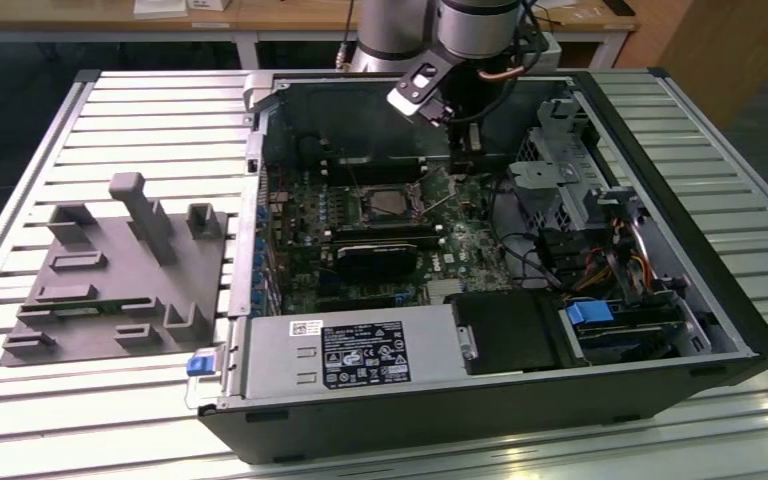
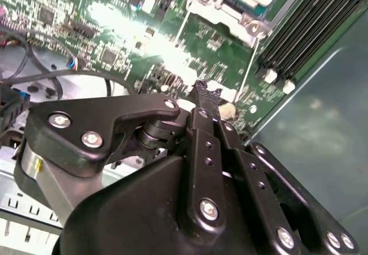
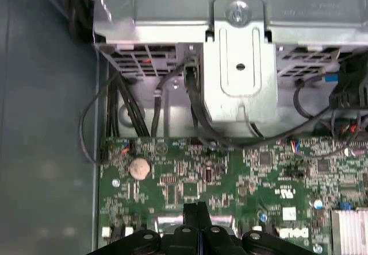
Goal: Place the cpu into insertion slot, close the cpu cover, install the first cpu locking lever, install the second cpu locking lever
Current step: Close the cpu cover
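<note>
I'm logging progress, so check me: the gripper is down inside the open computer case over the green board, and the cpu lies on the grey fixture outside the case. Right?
Not quite. The exterior view shows the cpu seated in the insertion slot on the green board, not on the grey fixture. The gripper is indeed down inside the computer case over that board.

A grey moulded fixture tray (image 1: pixel 117 285) lies on the slatted bench (image 1: pixel 157 100), well apart from the tool (image 1: pixel 462 168) and outside the open computer case (image 1: pixel 491 420). Near the tool sits a coin battery (image 3: pixel 138 167). Beyond it stands a silver drive cage (image 3: pixel 238 77), trailing black cables (image 3: pixel 195 108).
</note>
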`<state>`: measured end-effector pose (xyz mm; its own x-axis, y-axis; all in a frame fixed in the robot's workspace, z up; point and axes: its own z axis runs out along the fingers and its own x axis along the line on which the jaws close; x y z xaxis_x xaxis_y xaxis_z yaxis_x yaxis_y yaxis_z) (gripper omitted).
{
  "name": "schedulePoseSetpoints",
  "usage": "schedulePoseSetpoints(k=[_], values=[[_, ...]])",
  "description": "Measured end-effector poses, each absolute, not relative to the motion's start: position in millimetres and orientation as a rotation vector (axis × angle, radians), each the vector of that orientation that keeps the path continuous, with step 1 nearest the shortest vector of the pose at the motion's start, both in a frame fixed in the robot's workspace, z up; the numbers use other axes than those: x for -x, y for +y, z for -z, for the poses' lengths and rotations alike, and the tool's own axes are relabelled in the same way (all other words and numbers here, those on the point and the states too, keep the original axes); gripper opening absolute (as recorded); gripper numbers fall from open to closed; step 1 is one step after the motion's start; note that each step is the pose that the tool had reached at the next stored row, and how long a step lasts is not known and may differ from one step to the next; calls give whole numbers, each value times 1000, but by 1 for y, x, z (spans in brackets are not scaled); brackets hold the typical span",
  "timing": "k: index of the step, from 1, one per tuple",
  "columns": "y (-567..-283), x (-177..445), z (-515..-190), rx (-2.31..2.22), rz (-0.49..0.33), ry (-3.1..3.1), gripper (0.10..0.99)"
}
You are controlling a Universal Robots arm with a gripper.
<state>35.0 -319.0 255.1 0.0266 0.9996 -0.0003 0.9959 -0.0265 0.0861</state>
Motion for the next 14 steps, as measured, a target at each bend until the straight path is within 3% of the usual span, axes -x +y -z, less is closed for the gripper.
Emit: schedulePoseSetpoints(k=[14], values=[[-319,-52,-247,-2208,-87,2150,102]])
